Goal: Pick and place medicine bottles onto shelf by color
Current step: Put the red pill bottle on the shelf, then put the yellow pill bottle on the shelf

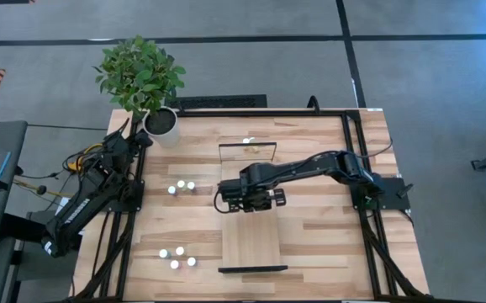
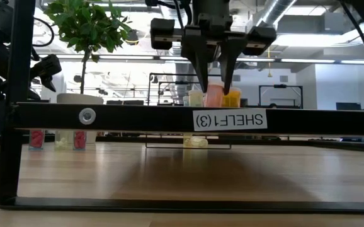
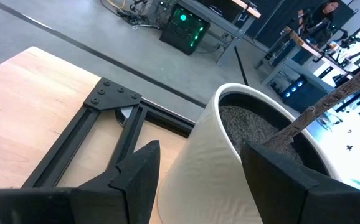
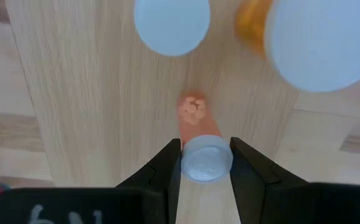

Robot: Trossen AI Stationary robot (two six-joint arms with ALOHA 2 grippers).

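Right gripper (image 4: 205, 163) clasps pink bottle (image 4: 203, 155) mid-shelf (image 4: 93, 93), edges distant.

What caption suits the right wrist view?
Right hand closed around a white-capped pink bottle standing on the shelf.

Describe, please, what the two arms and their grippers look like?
Both are dark, jointed arms. The right gripper has two tapered black fingers below a boxy wrist block. The left gripper has similar matte-black wedge fingers; yellow and orange cables run near its base.
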